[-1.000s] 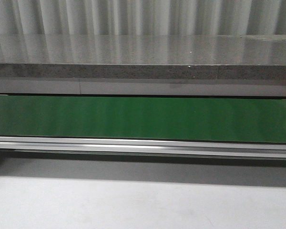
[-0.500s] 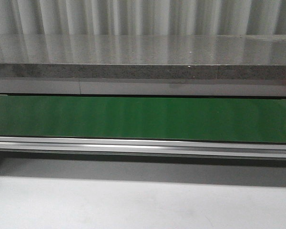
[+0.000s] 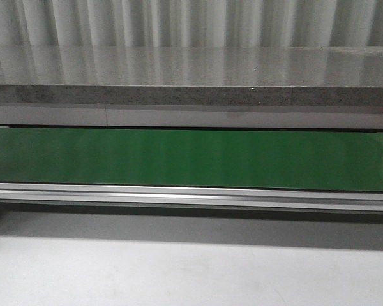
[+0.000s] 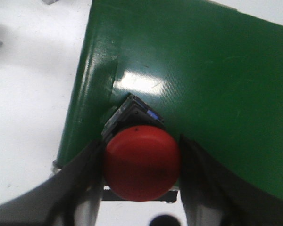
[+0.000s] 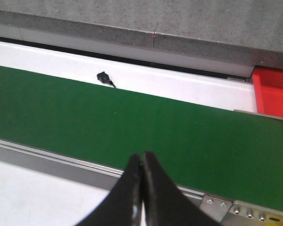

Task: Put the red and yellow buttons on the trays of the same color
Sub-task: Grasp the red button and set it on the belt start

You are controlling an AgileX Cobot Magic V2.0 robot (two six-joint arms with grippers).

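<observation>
In the left wrist view a red button (image 4: 141, 162) with a domed cap and a dark square base sits at the end of the green belt (image 4: 203, 84). My left gripper (image 4: 140, 142) is shut on it, one finger against each side of the cap. My right gripper (image 5: 141, 157) is shut on nothing and hangs over the belt's near rail. A corner of the red tray (image 5: 274, 92) shows past the belt's end in the right wrist view. No yellow button or yellow tray is in view. The front view shows no gripper and no button.
The green belt (image 3: 191, 159) runs across the front view, with an aluminium rail (image 3: 191, 194) along its near side and a grey stone ledge (image 3: 191, 95) behind. A small black part (image 5: 103, 77) lies on the white strip beyond the belt. White tabletop (image 3: 179, 274) lies in front.
</observation>
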